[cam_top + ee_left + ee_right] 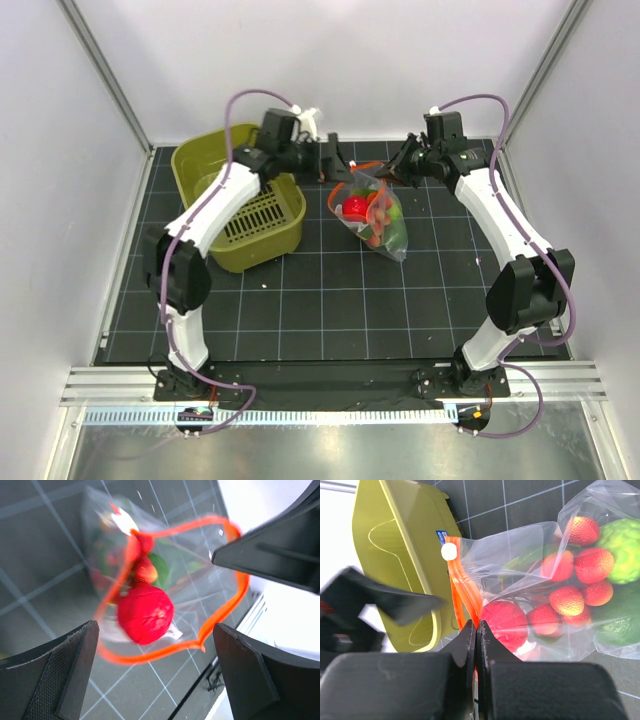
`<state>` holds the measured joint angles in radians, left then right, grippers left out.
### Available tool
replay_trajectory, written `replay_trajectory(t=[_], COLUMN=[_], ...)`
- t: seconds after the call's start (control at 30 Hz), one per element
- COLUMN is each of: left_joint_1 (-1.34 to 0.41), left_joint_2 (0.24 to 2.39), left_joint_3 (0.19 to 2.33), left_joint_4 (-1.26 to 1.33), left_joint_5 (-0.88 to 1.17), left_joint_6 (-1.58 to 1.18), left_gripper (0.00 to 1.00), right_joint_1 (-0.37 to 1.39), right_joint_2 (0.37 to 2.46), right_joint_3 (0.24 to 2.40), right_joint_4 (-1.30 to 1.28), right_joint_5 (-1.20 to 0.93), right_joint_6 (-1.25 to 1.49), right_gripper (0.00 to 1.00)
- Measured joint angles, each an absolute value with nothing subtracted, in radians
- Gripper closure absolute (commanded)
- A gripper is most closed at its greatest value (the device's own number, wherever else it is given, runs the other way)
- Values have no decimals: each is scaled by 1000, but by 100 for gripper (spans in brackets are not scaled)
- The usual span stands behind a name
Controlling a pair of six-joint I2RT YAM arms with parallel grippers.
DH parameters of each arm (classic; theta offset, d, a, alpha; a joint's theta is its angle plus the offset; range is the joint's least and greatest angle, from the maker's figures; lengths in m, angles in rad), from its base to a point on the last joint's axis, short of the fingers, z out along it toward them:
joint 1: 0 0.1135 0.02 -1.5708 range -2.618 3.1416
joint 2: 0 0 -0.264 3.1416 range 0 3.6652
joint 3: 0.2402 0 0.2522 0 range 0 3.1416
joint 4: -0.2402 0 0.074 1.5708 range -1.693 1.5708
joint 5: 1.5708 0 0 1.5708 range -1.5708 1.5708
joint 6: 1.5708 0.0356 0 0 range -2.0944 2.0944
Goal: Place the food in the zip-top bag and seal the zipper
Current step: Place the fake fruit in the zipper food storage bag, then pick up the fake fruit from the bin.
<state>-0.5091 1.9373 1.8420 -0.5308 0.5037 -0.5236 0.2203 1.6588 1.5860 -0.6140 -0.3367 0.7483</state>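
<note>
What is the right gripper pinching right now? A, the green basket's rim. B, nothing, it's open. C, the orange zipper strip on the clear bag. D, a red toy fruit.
C: in the right wrist view the right gripper is shut on the orange zipper strip, which runs out from between its fingertips; the green basket lies off to the side, not gripped.

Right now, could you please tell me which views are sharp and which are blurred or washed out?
Top external: evenly lit and sharp except for the blurred left arm, though the zip-top bag is small. Left wrist: the bag and the red ball are smeared by blur, and the right edge is blown out white. Right wrist: the food is crisp, but the left edge is overexposed.
</note>
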Motion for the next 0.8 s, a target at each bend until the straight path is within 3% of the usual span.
replay_trajectory(t=[0.4,0.8], left_joint_1=[-273,-152], left_joint_2=[1813,1952], left_joint_3=[1798,1865], left_joint_4=[-557,-614], left_joint_5=[348,58], left_joint_6=[-568,-565], left_gripper=[0,0], right_joint_1=[209,209], right_joint_2=[1654,1654], right_joint_3=[1576,1572], right_joint_4=[-613,-614], right_joint_5=[-341,-354], right_joint_6=[746,739], right_gripper=[99,99])
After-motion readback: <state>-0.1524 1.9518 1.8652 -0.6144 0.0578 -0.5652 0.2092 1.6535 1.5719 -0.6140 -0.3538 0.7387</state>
